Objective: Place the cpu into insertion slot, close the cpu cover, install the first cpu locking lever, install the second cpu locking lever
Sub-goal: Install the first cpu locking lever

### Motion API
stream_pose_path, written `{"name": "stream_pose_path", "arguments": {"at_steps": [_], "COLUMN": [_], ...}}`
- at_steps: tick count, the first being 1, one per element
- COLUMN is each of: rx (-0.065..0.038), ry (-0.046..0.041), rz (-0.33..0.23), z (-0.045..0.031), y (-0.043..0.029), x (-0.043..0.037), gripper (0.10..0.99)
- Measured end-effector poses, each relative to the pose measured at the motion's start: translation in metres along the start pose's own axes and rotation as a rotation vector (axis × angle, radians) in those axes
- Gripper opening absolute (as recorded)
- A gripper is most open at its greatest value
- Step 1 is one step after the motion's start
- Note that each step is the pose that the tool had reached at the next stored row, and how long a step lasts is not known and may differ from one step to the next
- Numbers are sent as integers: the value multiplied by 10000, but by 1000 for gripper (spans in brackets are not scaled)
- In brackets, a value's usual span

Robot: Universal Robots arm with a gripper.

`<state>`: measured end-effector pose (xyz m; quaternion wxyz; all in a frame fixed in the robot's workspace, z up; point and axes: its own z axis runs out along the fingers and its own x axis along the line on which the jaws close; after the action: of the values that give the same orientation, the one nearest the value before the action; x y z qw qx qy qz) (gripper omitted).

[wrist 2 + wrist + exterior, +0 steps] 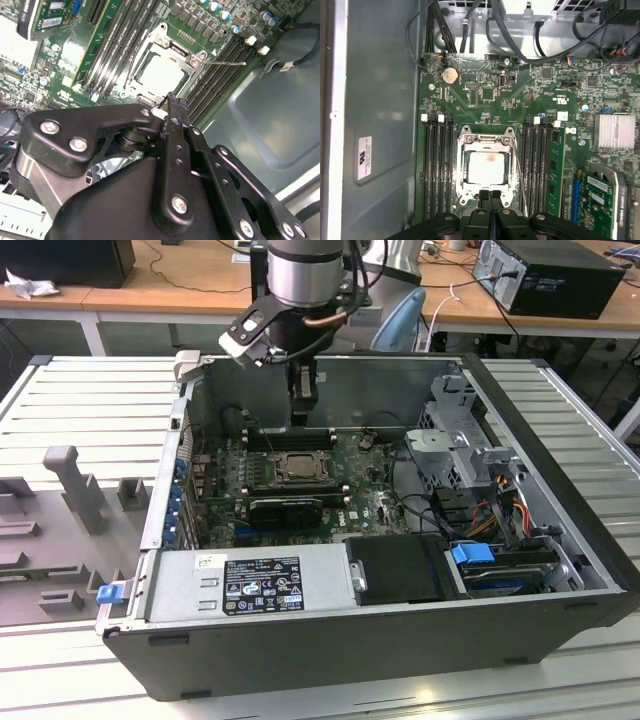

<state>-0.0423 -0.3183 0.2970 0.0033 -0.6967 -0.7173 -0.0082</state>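
Note:
The cpu, a pale square chip, lies in the insertion slot on the green board. The silvery cpu cover lies flat around it, and the chip shows through its window. A thin wire lever sticks out sideways from the socket over the memory slots; another runs along one side of the socket. My gripper hangs just above the socket's edge with its black fingers pressed together and nothing between them. In the exterior view the gripper stands over the far side of the socket.
The open computer case walls the board in. Long black memory slots flank the socket on both sides. A power supply lies at the near side, with drive bays and cables at the exterior view's right. A heatsink stands nearby.

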Motion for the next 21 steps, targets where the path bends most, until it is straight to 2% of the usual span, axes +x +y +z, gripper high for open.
{"name": "stream_pose_path", "arguments": {"at_steps": [1,3,6,10,17,21], "rx": [-1,23,29,30,48,61], "ry": [-11,-16,-6,17,25,32], "rz": [-3,-1351,-1849,-2117,-3205,-4048], "z": [-74,-66,-62,-53,-48,-47], "y": [0,-2,-2,-2,-2,-2], "x": [1,1,1,1,1,1], "gripper": [106,106,106,106,106,106]}}
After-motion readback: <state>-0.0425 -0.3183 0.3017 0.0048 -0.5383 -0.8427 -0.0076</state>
